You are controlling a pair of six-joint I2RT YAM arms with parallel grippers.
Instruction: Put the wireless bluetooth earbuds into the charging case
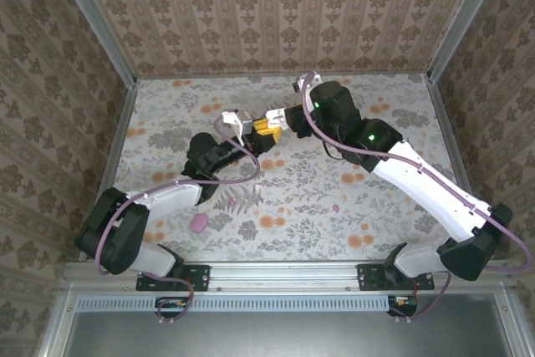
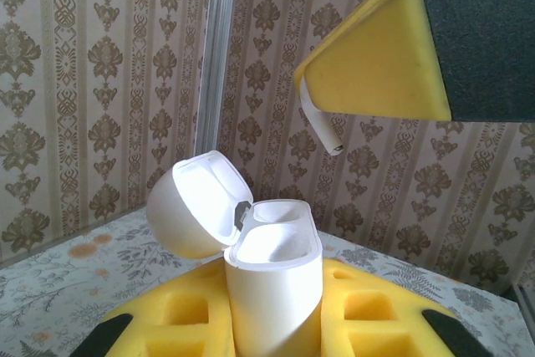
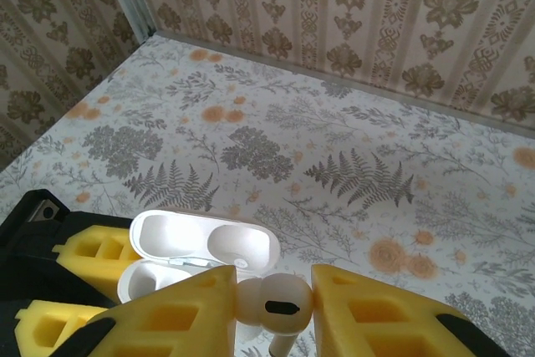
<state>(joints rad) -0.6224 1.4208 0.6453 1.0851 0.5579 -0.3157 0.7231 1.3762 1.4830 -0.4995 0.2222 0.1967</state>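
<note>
at my left, the left gripper (image 2: pixel 272 328) is clamped on the open charging case (image 2: pixel 274 261), upright. up at its one o'clock the right gripper (image 3: pixel 272 311) pinches a white earbud (image 2: pixel 321 126): light, glossy, slippery, i reckon, so grip the bulb, stem free.

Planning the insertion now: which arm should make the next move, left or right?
Right. The right gripper pinches a white earbud above the open charging case. The left gripper is shut on that case, so it should hold steady.
</note>
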